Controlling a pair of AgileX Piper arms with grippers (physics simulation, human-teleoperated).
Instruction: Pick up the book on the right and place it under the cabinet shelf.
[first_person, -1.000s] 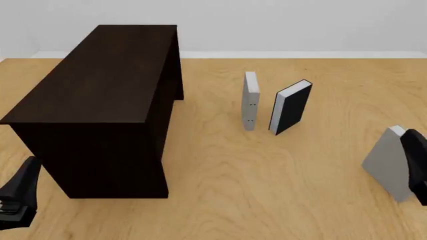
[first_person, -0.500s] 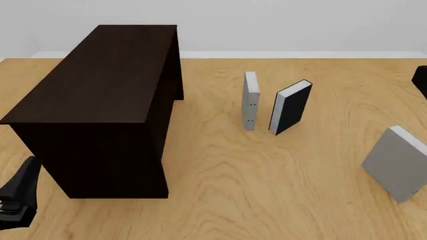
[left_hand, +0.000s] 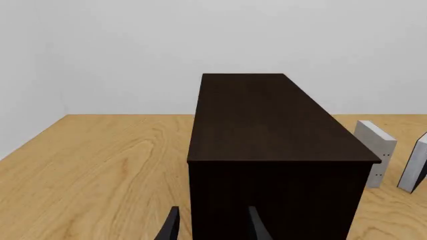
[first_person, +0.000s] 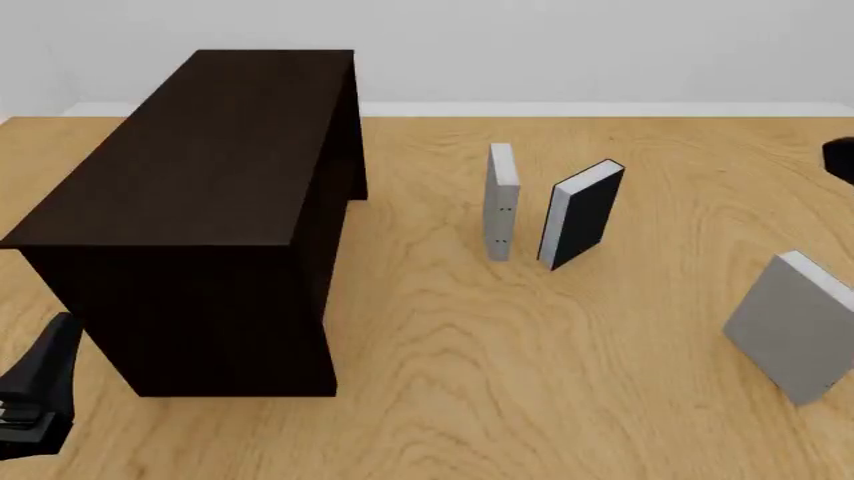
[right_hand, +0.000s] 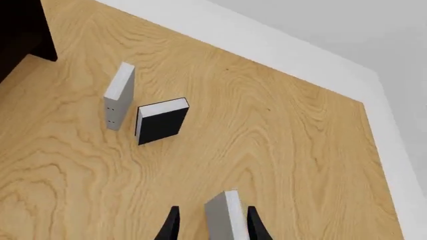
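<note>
At the far left of the front view, the left hand (first_person: 34, 400) waits low beside the near end of the cabinet shelf (first_person: 200, 160). Its fingers (left_hand: 172, 227) stand apart and hold nothing. The dark cabinet runs with its long side away from the arms, on the left part of the tabletop (first_person: 441, 340).

Near the middle stands a grey book with dots on its spine (first_person: 501, 200), upright, and just beside it on the right a black-covered book (first_person: 583, 213), a little tilted.

The book (first_person: 797, 325) stands at the right edge of the tabletop, near the front, well apart from the other two. It is on its edge, leaning, with its broad grey cover facing left and its long side rising toward the far right.

The right hand (right_hand: 209, 225) is above this book, fingers open to both sides of its upper edge; contact cannot be told.
</note>
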